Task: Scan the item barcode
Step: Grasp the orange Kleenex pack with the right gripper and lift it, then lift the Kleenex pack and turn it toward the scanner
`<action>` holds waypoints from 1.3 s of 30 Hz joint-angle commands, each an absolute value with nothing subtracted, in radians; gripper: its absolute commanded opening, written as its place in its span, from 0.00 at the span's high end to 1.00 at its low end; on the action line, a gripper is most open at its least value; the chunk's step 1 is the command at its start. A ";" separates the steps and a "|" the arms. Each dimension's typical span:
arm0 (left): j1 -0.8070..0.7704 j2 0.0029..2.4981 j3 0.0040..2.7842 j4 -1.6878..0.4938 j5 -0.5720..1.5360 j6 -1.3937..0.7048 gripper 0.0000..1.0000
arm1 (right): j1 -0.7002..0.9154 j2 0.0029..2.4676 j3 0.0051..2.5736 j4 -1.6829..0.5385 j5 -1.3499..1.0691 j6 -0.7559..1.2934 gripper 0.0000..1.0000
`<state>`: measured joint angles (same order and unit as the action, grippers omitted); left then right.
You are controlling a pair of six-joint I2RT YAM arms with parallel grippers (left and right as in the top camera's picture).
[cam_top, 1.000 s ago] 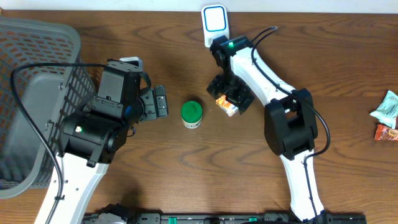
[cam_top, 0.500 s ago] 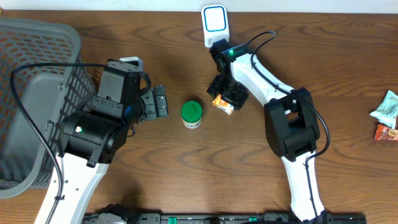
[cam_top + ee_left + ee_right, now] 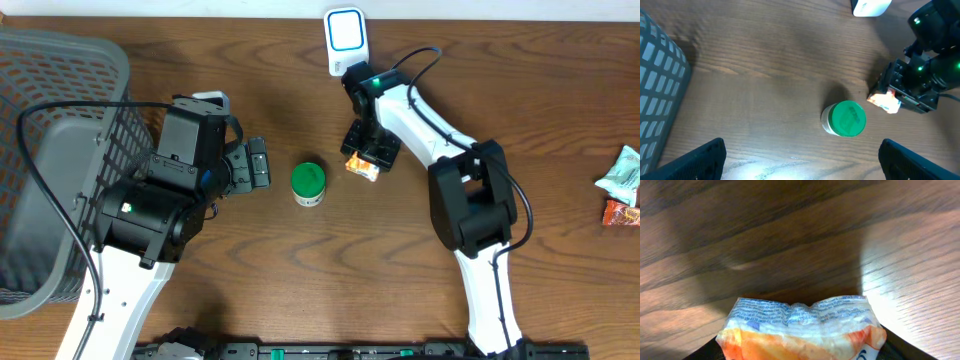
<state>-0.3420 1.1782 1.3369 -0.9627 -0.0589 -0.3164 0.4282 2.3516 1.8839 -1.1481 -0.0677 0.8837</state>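
One packet (image 3: 362, 168) is sitting at my right pincer (image 3: 369, 159), grip unclear; left pincer (image 3: 258, 163) gaping; next, probably opening the right pincer again.

Overhead cam stares straight down at the whole table (image 3: 300, 285), left wrist cam looks down from farther back, sharing the green-lidded jar (image 3: 847, 119) and orange packet (image 3: 885, 101), right wrist cam's right up against that packet.
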 commanded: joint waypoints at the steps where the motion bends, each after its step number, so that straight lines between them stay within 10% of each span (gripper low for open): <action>1: -0.337 1.182 1.344 -0.964 -0.072 -0.307 0.02 | 0.385 2.382 1.890 -1.174 -0.033 0.786 0.38; 15: -0.337 1.182 1.344 -0.964 -0.072 -0.308 0.02 | 0.279 2.381 2.050 -1.343 -0.557 0.514 0.39; 39: -0.337 1.182 1.344 -0.964 -0.072 -0.308 0.02 | 0.257 2.381 2.048 -1.702 -0.669 0.212 0.38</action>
<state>-0.3420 1.1782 1.3365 -0.9627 -0.0589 -0.3164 0.2604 2.3749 2.0377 -1.6993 -0.6350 0.2611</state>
